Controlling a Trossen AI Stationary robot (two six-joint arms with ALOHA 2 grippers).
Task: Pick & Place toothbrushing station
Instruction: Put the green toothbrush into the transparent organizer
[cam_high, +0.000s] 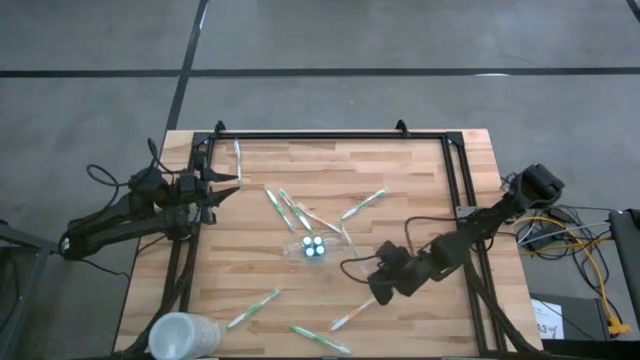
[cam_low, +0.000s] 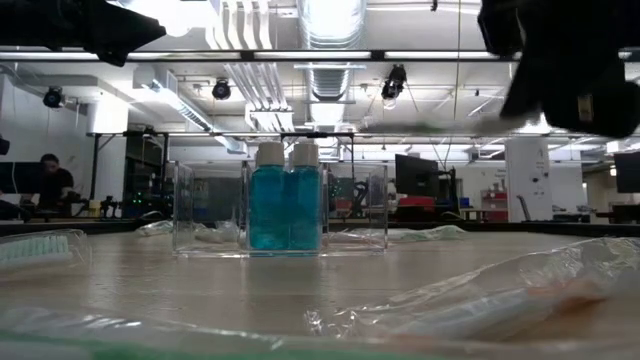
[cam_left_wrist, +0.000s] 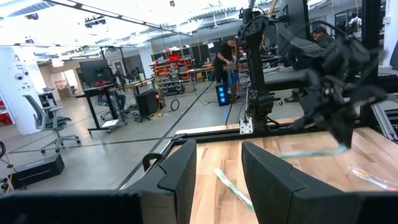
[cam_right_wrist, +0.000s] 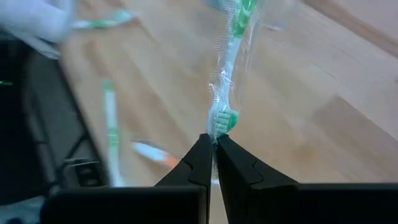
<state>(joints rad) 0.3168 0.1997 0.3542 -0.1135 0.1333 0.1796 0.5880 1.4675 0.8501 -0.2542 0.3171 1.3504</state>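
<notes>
Wooden table (cam_high: 420, 180), seen from above. Left gripper (cam_high: 222, 186), fingers parted and holding nothing, waits at the left edge. Toothbrushing station (cam_high: 314, 248), a clear holder with blue tubes (cam_low: 287, 208), stands mid-table. Right gripper (cam_right_wrist: 213, 146), right of it, pinches a wrapped green toothbrush (cam_right_wrist: 227, 93) by its head.

Dark jointed arms (cam_high: 120, 222), black trailing cables.

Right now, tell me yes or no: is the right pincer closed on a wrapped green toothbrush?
Yes: in the right wrist view the right pincer is pinched shut on the wrapped green toothbrush at its bristle end.
</notes>
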